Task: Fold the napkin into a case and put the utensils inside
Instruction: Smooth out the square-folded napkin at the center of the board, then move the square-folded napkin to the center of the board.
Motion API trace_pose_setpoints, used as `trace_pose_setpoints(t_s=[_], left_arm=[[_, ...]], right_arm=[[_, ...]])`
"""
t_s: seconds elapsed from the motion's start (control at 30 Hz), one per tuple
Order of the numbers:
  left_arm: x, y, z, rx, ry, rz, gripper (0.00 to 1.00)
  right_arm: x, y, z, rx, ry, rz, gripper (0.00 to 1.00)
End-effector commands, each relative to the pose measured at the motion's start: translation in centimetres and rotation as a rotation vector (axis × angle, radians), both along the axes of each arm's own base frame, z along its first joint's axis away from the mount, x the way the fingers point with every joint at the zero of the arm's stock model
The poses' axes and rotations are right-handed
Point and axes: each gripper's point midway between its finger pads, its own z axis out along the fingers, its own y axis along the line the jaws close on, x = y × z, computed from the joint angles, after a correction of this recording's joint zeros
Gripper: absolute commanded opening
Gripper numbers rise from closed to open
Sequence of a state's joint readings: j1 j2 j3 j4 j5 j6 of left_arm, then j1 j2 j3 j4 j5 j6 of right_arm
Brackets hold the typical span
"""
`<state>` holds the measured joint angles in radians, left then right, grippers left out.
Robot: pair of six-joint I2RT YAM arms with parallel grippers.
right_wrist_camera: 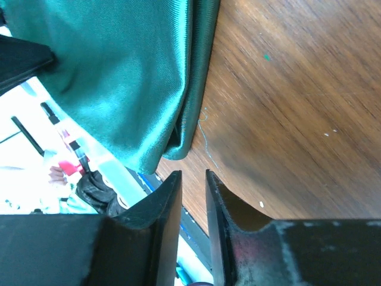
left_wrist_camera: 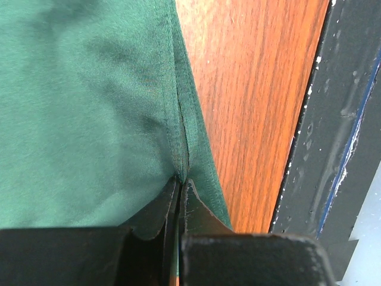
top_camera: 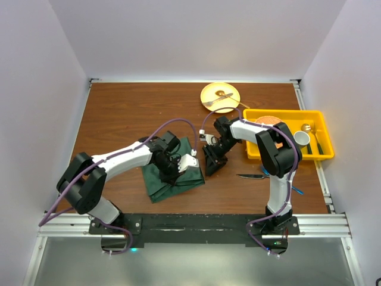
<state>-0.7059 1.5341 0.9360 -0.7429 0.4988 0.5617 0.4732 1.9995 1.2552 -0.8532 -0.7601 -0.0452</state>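
Note:
The dark green napkin (top_camera: 164, 183) lies folded and rumpled on the table in front of the left arm. My left gripper (top_camera: 178, 168) is shut on its hemmed edge; in the left wrist view the jaws (left_wrist_camera: 180, 182) pinch the hem of the napkin (left_wrist_camera: 89, 107). My right gripper (top_camera: 209, 164) hovers just right of the cloth, narrowly open with nothing between its fingers (right_wrist_camera: 193, 174). A napkin corner (right_wrist_camera: 169, 146) lies just beyond its tips. The dark-handled knife (top_camera: 253, 176) lies on the table to the right. A sliver of the blue fork (top_camera: 296, 190) shows beside the right arm.
A yellow plate (top_camera: 229, 101) with bare-metal cutlery sits at the back. A yellow bin (top_camera: 318, 122) at the right holds a cup, a bowl and more cutlery. The table's near black rail (left_wrist_camera: 321, 149) runs close to the napkin.

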Motion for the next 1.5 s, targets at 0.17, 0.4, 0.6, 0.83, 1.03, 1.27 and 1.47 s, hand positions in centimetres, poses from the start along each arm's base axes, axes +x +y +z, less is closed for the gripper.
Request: trace_pose_setpoints(t_s=[0.17,0.4,0.6,0.83,1.03,1.27,1.47], left_arm=[[-0.2,-0.6,-1.3,-0.011,0.009,-0.018,0.04],[0.0,-0.5,-2.0,0.0,0.007,-0.011,0.13],[-0.3,-0.3,-2.3,0.005,0.01,-0.015,0.14],[-0.2,-0.5,-1.5,-0.016,0.0,-0.008,0.31],[2.2,-1.5,3.8,-0.176,-0.072,0.08,0.6],[9.5,3.3,12.8,-0.454,-0.197,0.373,1.0],[15.6,9.3,16.1,-0.564,-0.276,0.785,1.0]], right_arm=[[1.2,1.7,1.7,0.083,-0.003,-0.024,0.43],[0.4,2.4,0.9,0.095,0.027,-0.007,0.47],[-0.8,3.2,0.1,0.08,0.061,0.007,0.42],[-1.8,2.9,-1.4,0.041,0.093,0.025,0.1],[0.0,2.3,-2.2,-0.033,0.017,0.068,0.0],[8.7,2.1,-1.9,-0.174,-0.318,0.185,0.0],[14.6,2.7,-2.1,-0.245,-0.477,0.229,0.0]])
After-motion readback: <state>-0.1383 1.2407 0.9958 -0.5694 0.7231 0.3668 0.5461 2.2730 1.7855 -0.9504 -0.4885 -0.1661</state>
